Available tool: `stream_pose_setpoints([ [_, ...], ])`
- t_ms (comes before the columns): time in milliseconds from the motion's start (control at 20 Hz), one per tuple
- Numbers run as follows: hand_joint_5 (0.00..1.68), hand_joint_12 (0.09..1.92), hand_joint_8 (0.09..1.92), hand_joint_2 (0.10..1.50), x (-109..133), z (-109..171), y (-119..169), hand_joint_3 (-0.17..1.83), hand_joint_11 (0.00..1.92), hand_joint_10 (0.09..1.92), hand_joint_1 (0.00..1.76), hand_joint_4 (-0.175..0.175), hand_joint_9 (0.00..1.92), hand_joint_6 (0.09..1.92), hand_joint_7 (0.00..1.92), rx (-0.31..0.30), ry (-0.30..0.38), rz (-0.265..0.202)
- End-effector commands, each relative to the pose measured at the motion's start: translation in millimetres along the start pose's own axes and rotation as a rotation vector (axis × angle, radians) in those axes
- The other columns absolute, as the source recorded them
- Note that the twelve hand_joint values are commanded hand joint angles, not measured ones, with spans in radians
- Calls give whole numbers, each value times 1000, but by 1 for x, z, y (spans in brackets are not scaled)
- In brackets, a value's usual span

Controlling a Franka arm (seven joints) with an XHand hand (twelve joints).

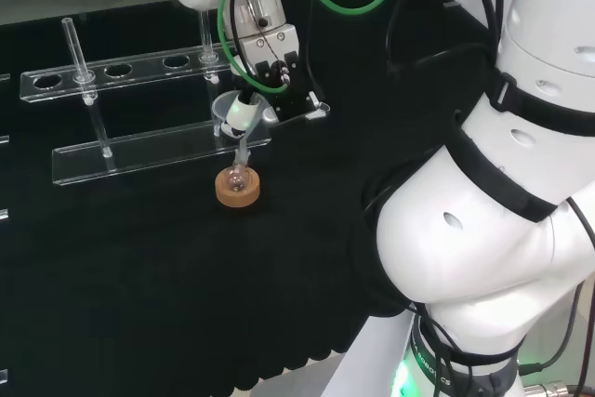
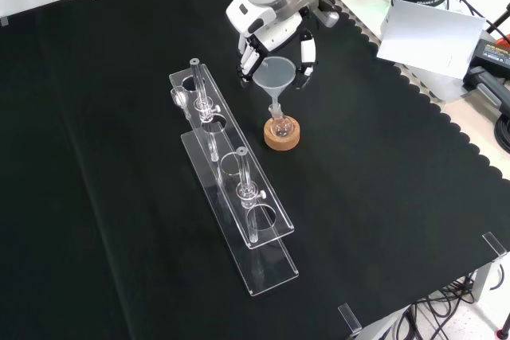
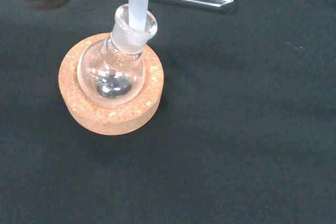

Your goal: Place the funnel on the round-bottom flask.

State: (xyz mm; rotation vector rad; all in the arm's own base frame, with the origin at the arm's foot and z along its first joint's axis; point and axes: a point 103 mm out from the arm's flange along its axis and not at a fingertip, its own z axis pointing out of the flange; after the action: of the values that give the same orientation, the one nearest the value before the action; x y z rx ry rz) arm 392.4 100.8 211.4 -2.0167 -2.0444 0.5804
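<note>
Laboratory setting: a bench (image 2: 382, 197) draped in black cloth carries a clear test-tube rack (image 2: 231, 197), a round-bottom flask (image 2: 280, 127) on a cork ring (image 2: 283, 137), and a funnel (image 2: 273, 76).

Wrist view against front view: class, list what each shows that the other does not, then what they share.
The wrist view alone shows close detail: the translucent plastic funnel's stem passing into the neck of the clear glass round-bottom flask.

The front view alone shows the black and white robot hand with fingers around the funnel's cone and the clear acrylic test-tube rack with glass tubes to the left.

Both show the flask seated in the round cork ring stand, with the funnel above it.
</note>
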Motion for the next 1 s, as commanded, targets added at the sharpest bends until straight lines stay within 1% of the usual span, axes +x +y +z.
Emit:
stream_pose_setpoints([
  [50,853,1094,696,811,12,9,1,623,908,247,786,-80,1328,816,1008,12,-11,-35],
  [250,849,1098,701,811,18,12,3,622,906,248,786,-81,1326,817,1004,18,-15,-41],
  [550,843,1100,706,808,18,12,2,621,901,248,785,-82,1318,819,996,19,-18,-40],
  [650,816,1110,727,806,19,13,2,621,888,254,783,-84,1296,832,965,17,-19,-40],
  [800,752,1137,766,800,20,14,3,622,840,279,779,-87,1226,846,893,22,-25,-34],
  [1000,648,1217,812,781,22,15,4,630,718,421,768,-81,1058,845,753,36,-33,-28],
])
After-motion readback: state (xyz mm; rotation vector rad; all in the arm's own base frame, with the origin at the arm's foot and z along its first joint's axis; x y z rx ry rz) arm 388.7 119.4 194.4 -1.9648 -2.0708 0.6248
